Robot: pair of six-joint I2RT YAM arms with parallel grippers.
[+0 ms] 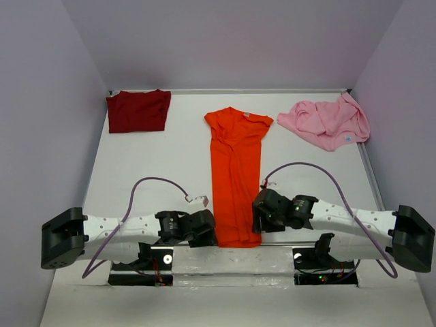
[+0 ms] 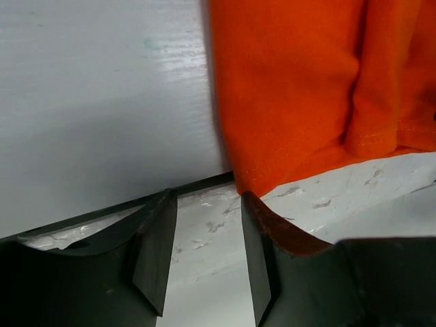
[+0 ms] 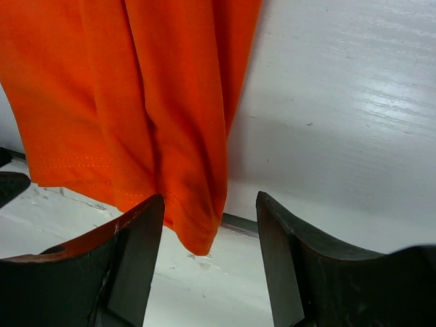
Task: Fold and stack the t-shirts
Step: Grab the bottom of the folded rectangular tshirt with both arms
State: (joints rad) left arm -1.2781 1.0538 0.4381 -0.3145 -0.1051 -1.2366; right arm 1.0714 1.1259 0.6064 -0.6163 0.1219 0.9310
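T-shirts: 3, laid out on white table (image 1: 170, 157), well apart from one another.

Far left corner: maroon t-shirt (image 1: 138, 111). Folded into a rough flat rectangle, close to the table's far edge.

Near left: left claw (image 1: 210, 230). Held low at the table's near edge, just beside the left side of the orange hem. Opened, with nothing clamped. In the left wrist view, only bare table surface and the dark edge strip between the 2 fingers of the left claw (image 2: 208, 204); hem corner of orange cloth (image 2: 293, 88) just beyond the right finger, contact not clear. Purple cable (image 1: 139, 184) looped above the left arm.

Centre: orange t-shirt (image 1: 235, 177). Folded lengthwise into 1 long narrow strip, collar toward the far side, sleeves bunched at the top, a crease running down the middle. Hem reaching the near edge of the table and hanging slightly past it.

Near right: right claw (image 1: 257, 214). Placed against the right side of the orange strip, near the hem. Opened wide, not clamped on anything. In the right wrist view, folded corner of orange cloth (image 3: 136, 88) hanging down into the gap of the right claw (image 3: 211, 204), closer to the left finger, no pinch visible. A 2nd purple cable (image 1: 310, 165) arched over the right arm.

Far right corner: pink t-shirt (image 1: 327, 122). Unfolded, crumpled in a loose heap near the table's right edge.
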